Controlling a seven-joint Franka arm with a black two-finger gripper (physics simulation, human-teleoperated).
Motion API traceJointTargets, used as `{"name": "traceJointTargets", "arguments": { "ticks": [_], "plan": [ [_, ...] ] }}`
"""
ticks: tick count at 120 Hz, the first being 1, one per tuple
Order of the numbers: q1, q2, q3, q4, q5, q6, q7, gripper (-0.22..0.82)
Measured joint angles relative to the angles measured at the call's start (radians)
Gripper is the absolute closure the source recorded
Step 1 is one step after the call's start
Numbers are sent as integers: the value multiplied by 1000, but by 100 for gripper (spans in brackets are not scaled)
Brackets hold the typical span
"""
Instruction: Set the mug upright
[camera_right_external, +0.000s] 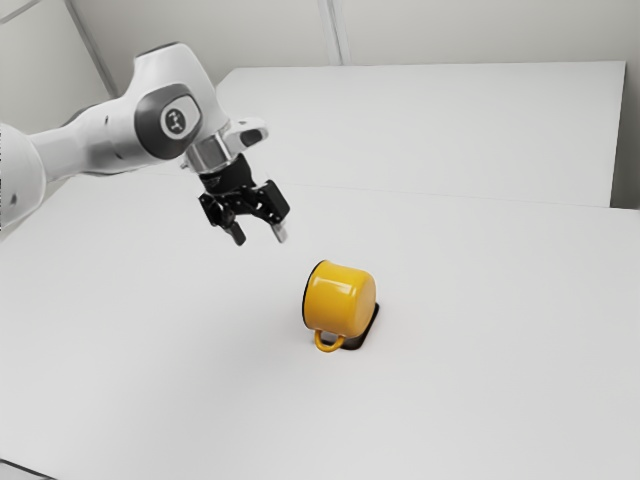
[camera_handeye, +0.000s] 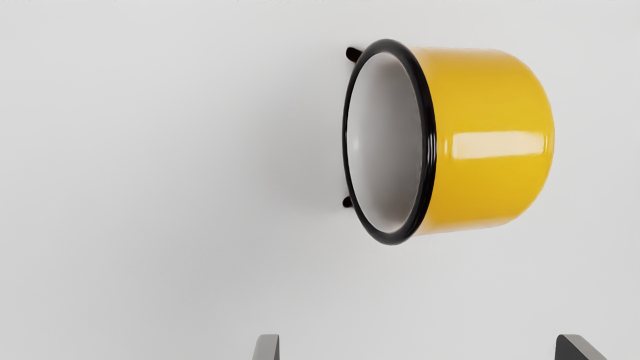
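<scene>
fingertips (camera_handeye: 267, 347) of the black two-finger gripper (camera_right_external: 259, 237), nearest the wrist camera: they stand well apart, jaws spread, with bare space between them and nothing pinched. the yellow enamel mug (camera_right_external: 340, 298) lies on its side on the white tabletop (camera_right_external: 180, 370), apart from both fingertips. in the exterior view, its mouth faces the view's left, toward the side where the arm comes in, and its rounded base faces the view's right. the loop handle (camera_right_external: 328, 345) is on the side of the mug nearer the exterior camera, low, close to the tabletop. in the wrist view, the black rim (camera_handeye: 429, 145) frames a pale, smooth interior (camera_handeye: 385, 145), and a bright highlight runs along the yellow wall. a flat black piece (camera_right_external: 362, 338) with a rounded corner shows beneath and beside the mug; whether it bears the mug's weight cannot be told. two short black ends (camera_handeye: 353, 54) protrude past the rim. the white franka arm (camera_right_external: 175, 100) enters from the exterior view's left, its gripper above the tabletop, angled downward, to the exterior view's left of the mug.
</scene>
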Motion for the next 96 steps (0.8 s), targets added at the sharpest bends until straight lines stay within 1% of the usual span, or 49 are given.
{"name": "traceJointTargets", "arguments": {
  "ticks": [50,96],
  "plan": [
    [27,55,-1,-126,-189,189,139,0],
    [18,132,-3,-149,-396,291,301,0]
  ]
}}
